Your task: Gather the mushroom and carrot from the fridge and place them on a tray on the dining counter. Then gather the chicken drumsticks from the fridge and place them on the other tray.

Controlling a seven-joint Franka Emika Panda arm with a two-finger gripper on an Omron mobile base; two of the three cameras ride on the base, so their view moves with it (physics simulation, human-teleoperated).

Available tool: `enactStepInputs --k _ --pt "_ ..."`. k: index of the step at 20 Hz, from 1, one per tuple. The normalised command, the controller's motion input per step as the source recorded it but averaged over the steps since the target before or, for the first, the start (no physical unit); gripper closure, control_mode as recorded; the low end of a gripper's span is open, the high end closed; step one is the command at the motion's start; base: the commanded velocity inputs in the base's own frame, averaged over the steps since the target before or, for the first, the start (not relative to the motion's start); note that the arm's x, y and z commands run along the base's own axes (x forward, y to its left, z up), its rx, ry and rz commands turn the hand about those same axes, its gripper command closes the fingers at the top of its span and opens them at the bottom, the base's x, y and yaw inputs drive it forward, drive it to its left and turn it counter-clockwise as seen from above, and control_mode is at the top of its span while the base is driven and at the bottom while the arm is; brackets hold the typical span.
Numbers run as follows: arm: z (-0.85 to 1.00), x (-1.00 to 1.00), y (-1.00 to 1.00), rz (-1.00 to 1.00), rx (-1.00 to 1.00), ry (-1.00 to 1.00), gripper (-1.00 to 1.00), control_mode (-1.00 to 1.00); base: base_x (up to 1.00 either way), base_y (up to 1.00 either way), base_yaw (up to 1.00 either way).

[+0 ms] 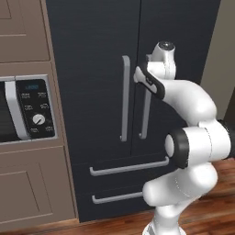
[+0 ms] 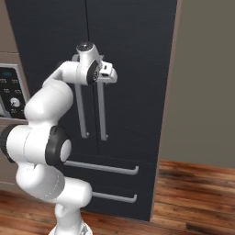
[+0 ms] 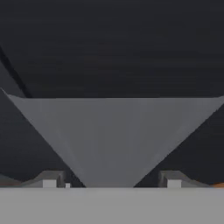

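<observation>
The black fridge [image 1: 101,36] stands right in front of me with both doors shut. My gripper [image 3: 112,179] is up at the top of the right door's long grey handle [image 1: 144,114]. In the hand view that handle [image 3: 113,131] runs down between my two fingertips [image 3: 54,179], with a dark gap left on each side. The jaws are open around it, not touching. From the right base view my hand [image 2: 104,69] presses close to the door at the handle's upper end. The mushroom, carrot, chicken drumsticks, trays and dining counter are out of view.
The left door's handle [image 1: 125,96] hangs just beside the right one. Two drawers with grey bar handles [image 1: 128,166] sit below the doors. A brown cabinet with a black oven panel [image 1: 34,108] flanks the fridge's left. A beige wall [image 2: 206,82] and wooden floor [image 2: 193,193] lie to the right.
</observation>
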Motion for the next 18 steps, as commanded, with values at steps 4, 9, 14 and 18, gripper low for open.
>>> enactStepInputs --k 4,9,14,18 --pt "-0.11 -0.01 0.01 0.0 -0.05 -0.11 1.0 -1.0 0.0 0.0 0.0" --pt "-0.14 -0.33 0.0 0.03 -0.14 -0.41 1.0 -1.0 0.0 0.0 0.0" --pt "-0.18 -0.6 -0.08 0.08 -0.14 -0.51 1.0 -1.0 0.0 0.0 0.0" --pt "0.0 -0.8 -0.48 -0.01 0.01 -0.13 1.0 -1.0 0.0 0.0 0.0"
